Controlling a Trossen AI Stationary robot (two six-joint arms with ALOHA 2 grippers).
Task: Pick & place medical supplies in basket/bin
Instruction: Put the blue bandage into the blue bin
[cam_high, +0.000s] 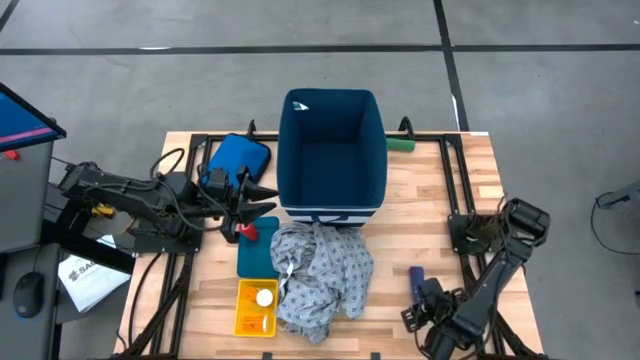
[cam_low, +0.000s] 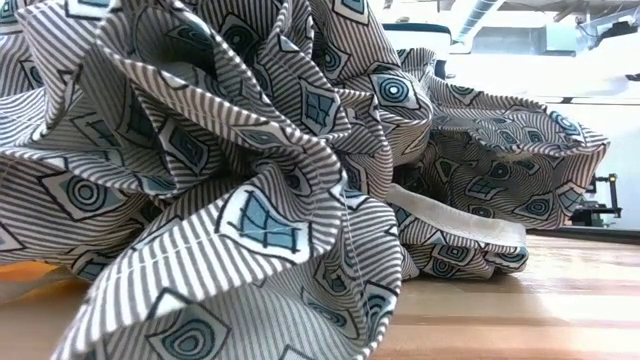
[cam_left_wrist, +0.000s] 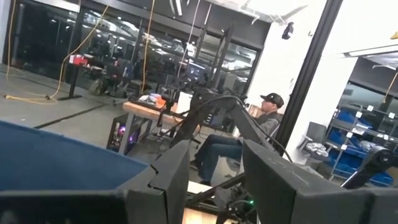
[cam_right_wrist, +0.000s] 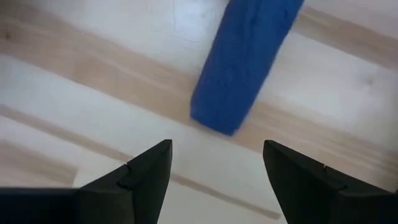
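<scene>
The navy-blue bin stands at the table's far middle; its wall shows in the left wrist view. My left gripper hovers open, just left of the bin. A red cylinder lies below it. The crumpled grey patterned gown rests on the table in front of the bin. A white-capped bottle lies in a yellow tray. A dark-blue cylinder lies on the wood. My right gripper is open, just near of that cylinder. A green cylinder lies by the bin's right wall.
A flat blue padded pouch lies left of the bin, behind my left gripper. A teal flat piece sits between the red cylinder and the yellow tray. A person sits in the room beyond the table. Bare wood lies right of the gown.
</scene>
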